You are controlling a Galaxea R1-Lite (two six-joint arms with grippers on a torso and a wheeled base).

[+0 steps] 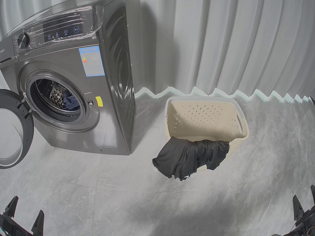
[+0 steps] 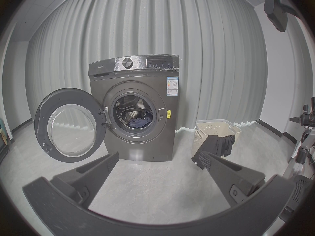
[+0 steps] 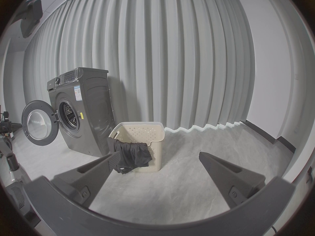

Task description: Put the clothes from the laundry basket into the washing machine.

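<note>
A grey washing machine [image 1: 75, 66] stands at the left with its round door [image 1: 11, 128] swung open. A dark blue garment [image 1: 70, 102] lies inside the drum. To its right sits a beige laundry basket [image 1: 206, 115] on the floor. A black garment [image 1: 188, 156] hangs over the basket's near rim and down its outer wall. My left gripper [image 1: 24, 212] is open, low at the near left, far from both. My right gripper [image 1: 305, 202] is open at the near right, well short of the basket. In the wrist views the left gripper [image 2: 157, 167] faces the machine [image 2: 137, 105]; the right gripper [image 3: 157, 169] faces the basket [image 3: 141, 136].
A pleated white curtain [image 1: 213, 33] closes off the back of the room. Grey tiled floor [image 1: 115, 187] lies open between me and the machine and basket. The open door juts out toward the left.
</note>
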